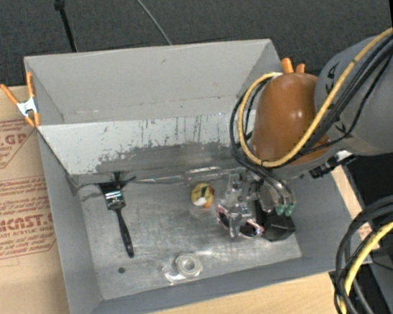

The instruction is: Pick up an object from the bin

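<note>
tool (242, 215) low at the right of the grey metal bin (136, 88), can't tell if it's spread or pinching, small yellow-and-white round thing (202, 195) just to its left

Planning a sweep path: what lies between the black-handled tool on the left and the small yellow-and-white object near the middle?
Nothing. The camera view shows only bare bin floor between the black-handled tool and the yellow-and-white object.
</note>
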You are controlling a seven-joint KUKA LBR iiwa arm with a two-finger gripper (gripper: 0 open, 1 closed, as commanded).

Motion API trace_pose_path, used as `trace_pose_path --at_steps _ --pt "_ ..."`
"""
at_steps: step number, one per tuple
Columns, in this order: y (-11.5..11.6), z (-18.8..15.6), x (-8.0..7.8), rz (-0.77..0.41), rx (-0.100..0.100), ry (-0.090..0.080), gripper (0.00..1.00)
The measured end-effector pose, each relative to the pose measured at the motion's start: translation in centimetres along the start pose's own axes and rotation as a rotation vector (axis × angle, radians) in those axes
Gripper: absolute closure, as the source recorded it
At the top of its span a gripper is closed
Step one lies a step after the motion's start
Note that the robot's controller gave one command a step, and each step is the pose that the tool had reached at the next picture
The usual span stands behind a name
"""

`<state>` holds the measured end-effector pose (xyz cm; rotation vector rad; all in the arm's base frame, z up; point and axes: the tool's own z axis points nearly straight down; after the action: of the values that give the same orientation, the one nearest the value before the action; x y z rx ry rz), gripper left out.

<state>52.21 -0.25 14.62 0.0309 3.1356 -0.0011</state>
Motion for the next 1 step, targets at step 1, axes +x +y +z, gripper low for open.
trace_pose_path --at_steps 1 --pt "1.55 -4.42 1.61 -0.018 -0.001 0.013 1.00"
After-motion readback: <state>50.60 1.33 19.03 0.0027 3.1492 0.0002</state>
